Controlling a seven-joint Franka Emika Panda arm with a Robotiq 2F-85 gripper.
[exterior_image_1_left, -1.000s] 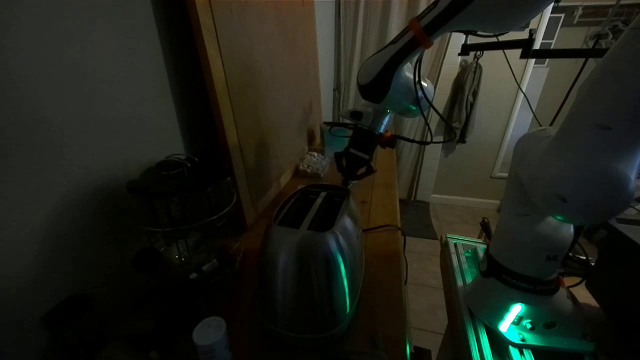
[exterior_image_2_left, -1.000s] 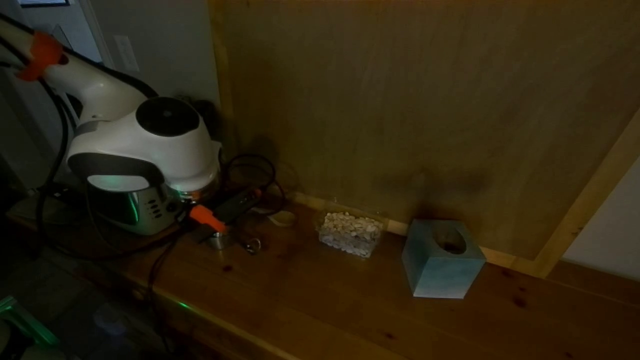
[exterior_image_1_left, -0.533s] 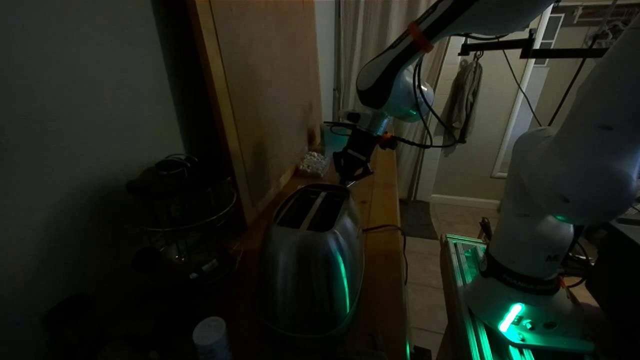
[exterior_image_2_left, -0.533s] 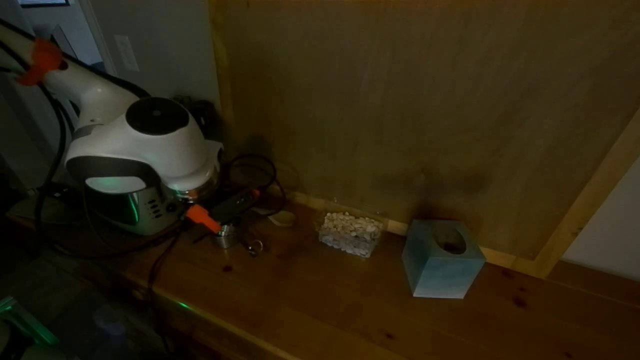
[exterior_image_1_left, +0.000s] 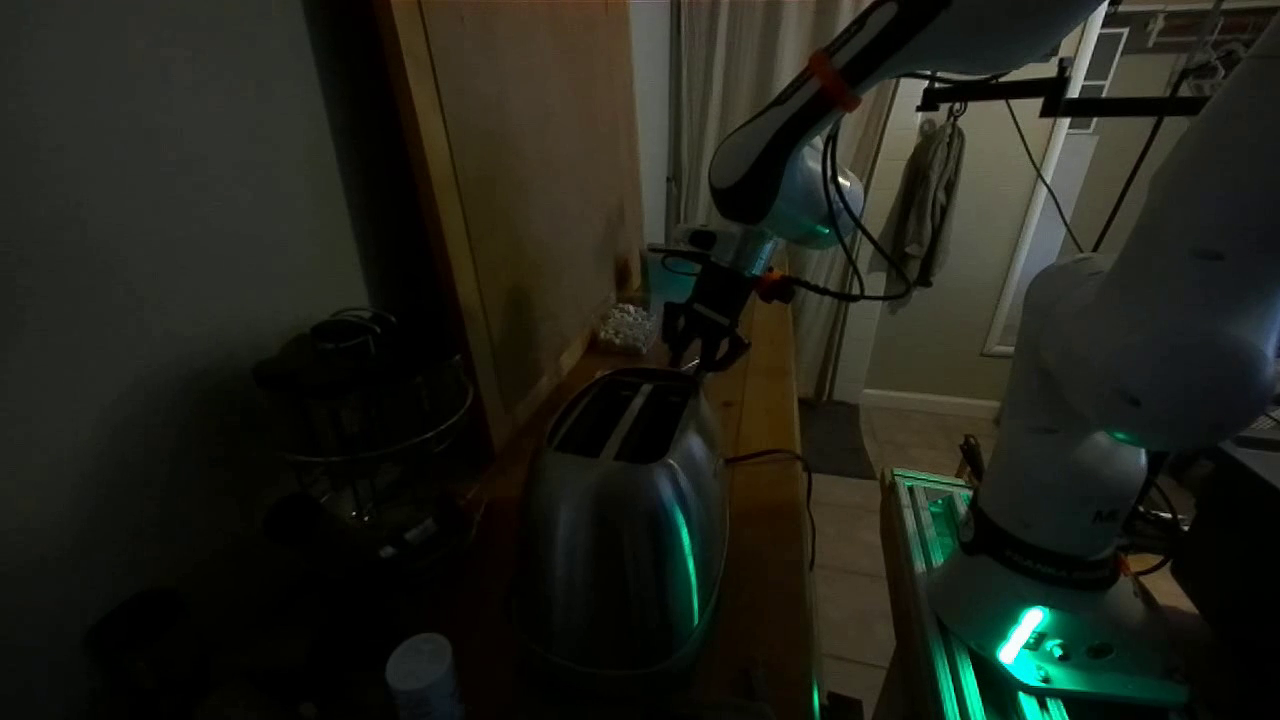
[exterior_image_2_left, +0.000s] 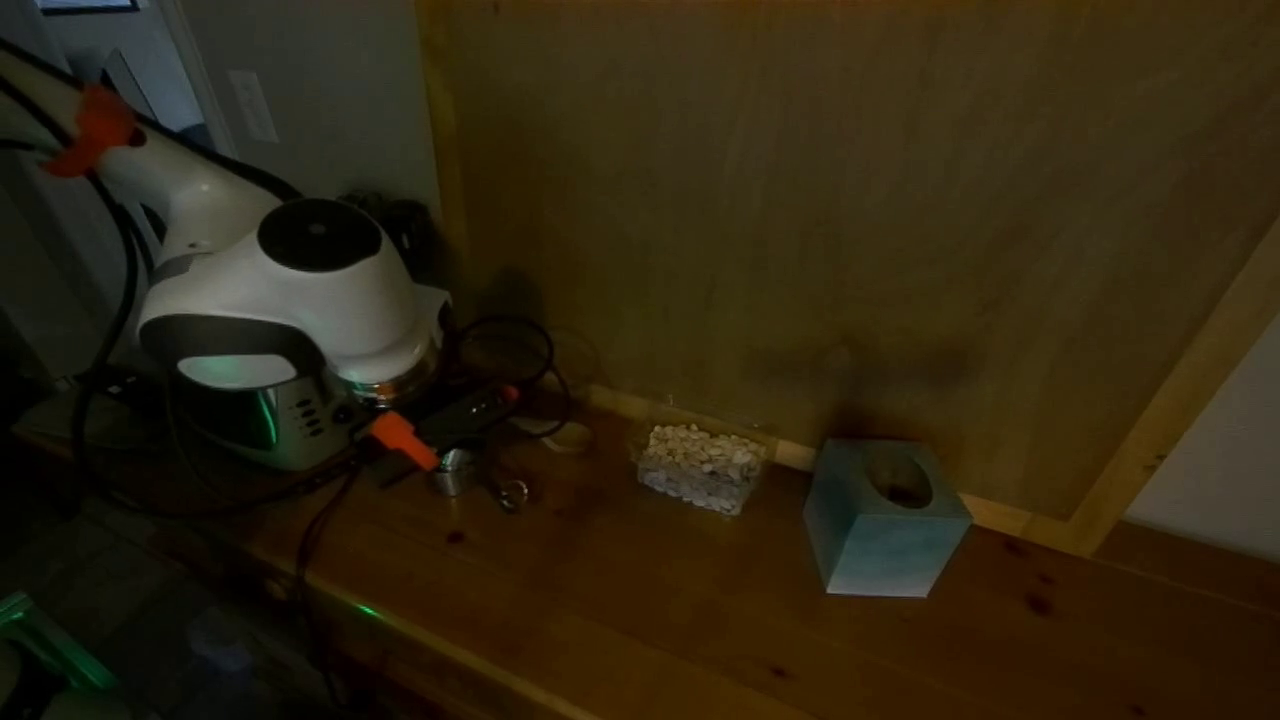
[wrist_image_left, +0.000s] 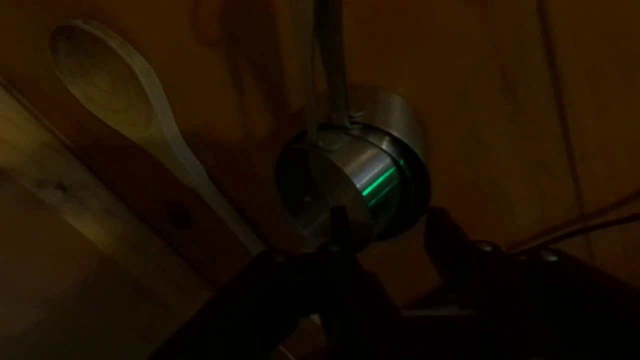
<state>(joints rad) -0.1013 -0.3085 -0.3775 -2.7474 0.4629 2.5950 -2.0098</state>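
Metal cups (wrist_image_left: 376, 175), nested, beside end effector (wrist_image_left: 387, 215)

All 3 views are dim and soft in detail. In both exterior views a green streak shines on the toaster (exterior_image_1_left: 625, 530). In an exterior view the green lamp (exterior_image_1_left: 1022, 636) to its right burns out to white, paler light washes the far wall (exterior_image_1_left: 985, 290) beyond it, and the near wall (exterior_image_1_left: 190, 200) to its left sinks toward black. In the wrist view green glints cross the measuring cups (wrist_image_left: 371, 171); the jaws are bare silhouettes.
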